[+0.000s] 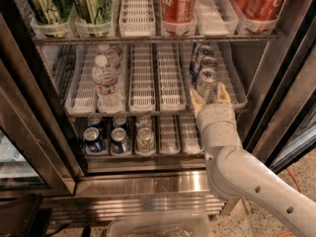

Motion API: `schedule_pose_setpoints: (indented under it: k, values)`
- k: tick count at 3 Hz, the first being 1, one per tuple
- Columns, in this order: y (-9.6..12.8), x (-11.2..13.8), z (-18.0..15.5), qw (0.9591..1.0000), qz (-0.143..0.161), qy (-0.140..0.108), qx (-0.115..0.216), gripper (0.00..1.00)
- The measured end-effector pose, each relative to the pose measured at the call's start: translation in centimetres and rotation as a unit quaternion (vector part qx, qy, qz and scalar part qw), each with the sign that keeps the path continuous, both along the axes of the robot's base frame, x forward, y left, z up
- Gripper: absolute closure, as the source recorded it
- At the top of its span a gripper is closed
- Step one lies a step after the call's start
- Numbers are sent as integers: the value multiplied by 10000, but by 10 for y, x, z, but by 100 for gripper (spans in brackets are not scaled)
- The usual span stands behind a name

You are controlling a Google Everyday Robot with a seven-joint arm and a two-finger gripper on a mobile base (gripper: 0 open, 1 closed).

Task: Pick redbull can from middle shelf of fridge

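Observation:
The fridge [276, 83] stands open in front of me. On its middle shelf [148, 113], white slotted trays hold clear water bottles [106, 80] at the left and a row of slim silver-blue redbull cans at the right. The front redbull can [206, 82] stands upright at the front of its tray. My gripper [209, 96] reaches up from the lower right. It is open, with one tan finger [196, 98] to the left of the front can's lower part and the other finger to its right, both close to its sides.
The top shelf holds green cans [94, 4] at the left and red Coca-Cola cans [177, 4] at the right. The bottom shelf holds short blue cans [94, 139]. The dark door frame [34, 132] runs down the left. A clear bin [158, 226] sits on the floor below.

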State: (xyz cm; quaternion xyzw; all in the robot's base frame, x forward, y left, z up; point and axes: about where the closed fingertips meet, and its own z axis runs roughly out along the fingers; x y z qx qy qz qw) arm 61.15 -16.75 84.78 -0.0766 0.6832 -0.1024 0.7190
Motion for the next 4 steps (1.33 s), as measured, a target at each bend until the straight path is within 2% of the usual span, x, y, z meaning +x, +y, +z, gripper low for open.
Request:
schedule_pose_setpoints:
  k: [1, 2, 3, 4]
  values:
    - [1, 3, -5, 9998, -28, 153, 85, 45]
    - [3, 6, -9, 9994, -2, 308, 145, 63]
    - [3, 6, -9, 9994, -2, 308, 145, 87]
    - [3, 5, -9, 9994, -1, 307, 145, 100]
